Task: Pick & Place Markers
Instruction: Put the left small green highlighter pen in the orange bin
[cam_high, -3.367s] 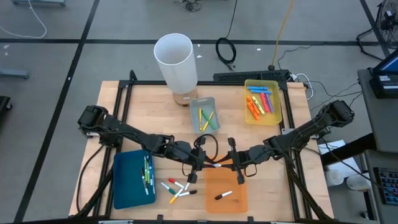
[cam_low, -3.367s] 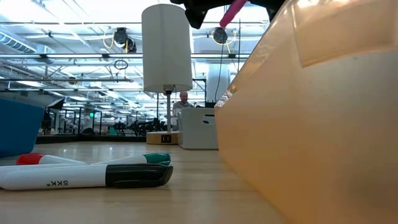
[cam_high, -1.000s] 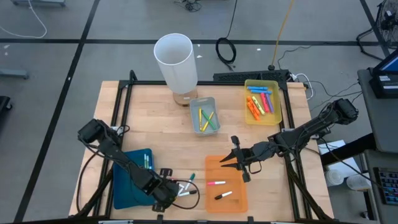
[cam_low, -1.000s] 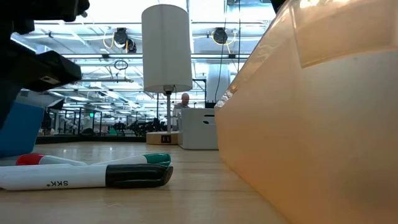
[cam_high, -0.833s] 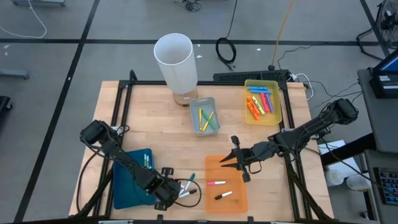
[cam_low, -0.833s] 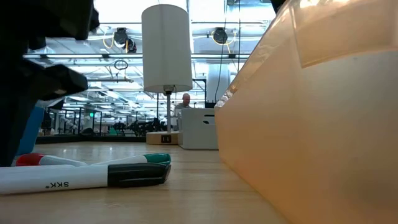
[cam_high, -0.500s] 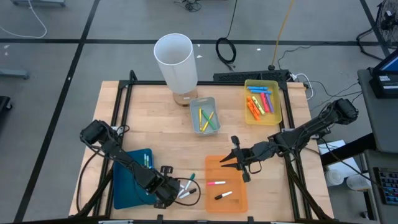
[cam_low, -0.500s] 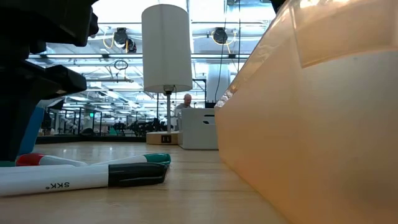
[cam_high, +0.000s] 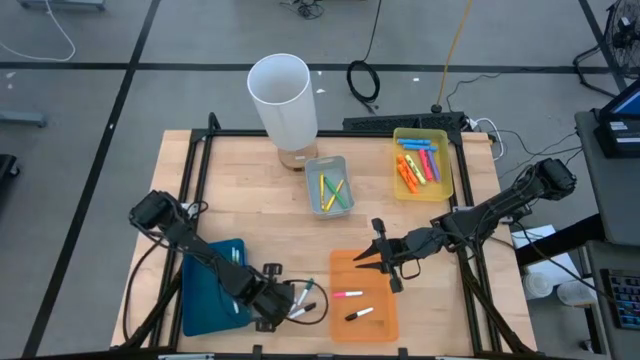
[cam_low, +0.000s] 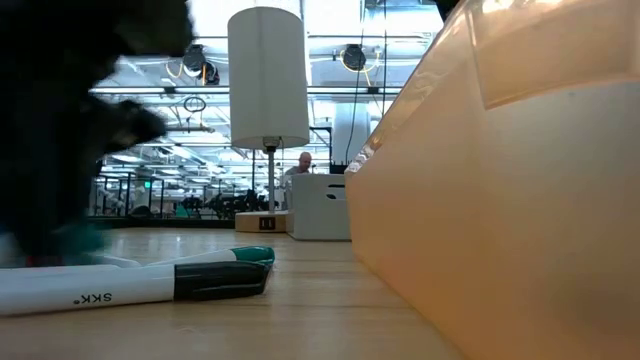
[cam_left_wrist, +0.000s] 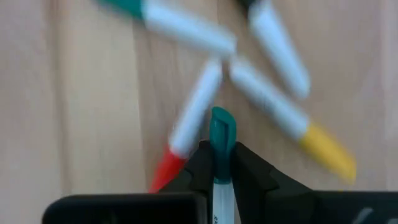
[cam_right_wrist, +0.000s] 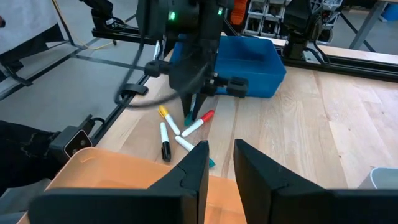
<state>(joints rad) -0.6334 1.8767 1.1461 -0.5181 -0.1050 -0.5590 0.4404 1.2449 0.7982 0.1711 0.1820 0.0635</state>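
Your left claw (cam_left_wrist: 222, 163) is clamped on a white-bodied marker with a teal-green cap (cam_left_wrist: 222, 132); the cap pokes out just past the fingertips, and the body runs back between the two dark fingers. It hangs over the loose cluster of markers (cam_high: 300, 302) lying on the wooden surface (cam_high: 240, 190) just beside the blue tray (cam_high: 205, 290), on the side toward the orange tray (cam_high: 345, 272). Under the held marker you can see other white-bodied ones: a red-capped marker (cam_left_wrist: 166, 167), a yellow-capped marker (cam_left_wrist: 328, 152) and a green-capped marker (cam_left_wrist: 127, 6), the red one almost touching the yellow one's white end. From table height, a white marker with a black cap (cam_low: 215, 281) lies flat in front, printed with dark letters, and a green-capped one lies right behind it. Two more markers rest inside the orange tray: a pink-capped marker (cam_high: 348, 295) and a black marker (cam_high: 359, 314). Your right claw (cam_high: 376, 246) hangs over the far edge of the orange tray, its fingers a little apart and holding nothing. Beyond that tray, the grey tray (cam_high: 328, 185) holds yellow and green markers and the yellow tray (cam_high: 405, 140) holds orange, pink and blue ones.
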